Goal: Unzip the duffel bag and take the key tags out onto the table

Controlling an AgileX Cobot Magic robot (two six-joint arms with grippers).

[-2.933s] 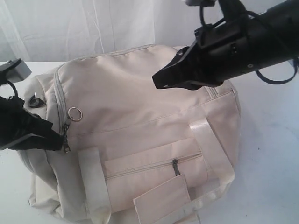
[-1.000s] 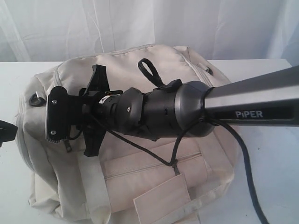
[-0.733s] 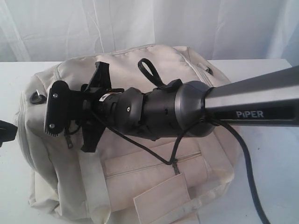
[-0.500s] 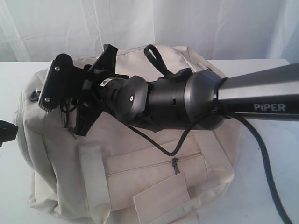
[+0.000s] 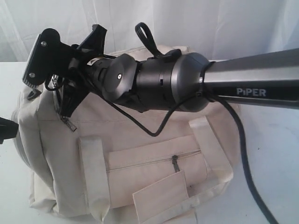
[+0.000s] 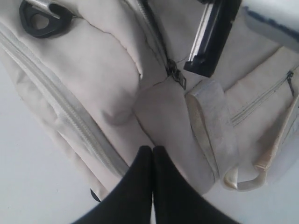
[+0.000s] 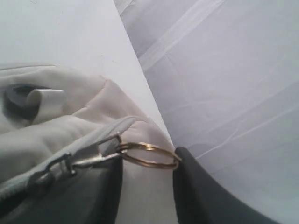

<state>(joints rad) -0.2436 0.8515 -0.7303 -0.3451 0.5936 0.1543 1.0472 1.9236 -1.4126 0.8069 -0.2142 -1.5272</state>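
The cream duffel bag (image 5: 140, 140) lies on the white table (image 5: 275, 149), its main zip partly open. My right gripper (image 5: 53, 80) reaches across to the bag's left end. In the right wrist view its fingers (image 7: 148, 161) are shut on the metal ring (image 7: 148, 154) of the zip pull, which spans the gap between them. My left gripper (image 6: 153, 154) is shut with nothing in it, its tips over the bag's lower side panel (image 6: 103, 79). It shows at the far left edge of the exterior view (image 5: 7, 128). The key tags are out of view.
A second zip pull (image 5: 70, 123) dangles below the right gripper. The front pocket zip (image 5: 175, 163) is shut between two webbing straps (image 5: 93, 172). A black buckle (image 6: 44, 18) sits at the bag's end. White curtain (image 5: 210, 23) hangs behind.
The right gripper has risen and moved back with the ring, lifting the bag's left top corner with it. The left gripper has moved up and aside.
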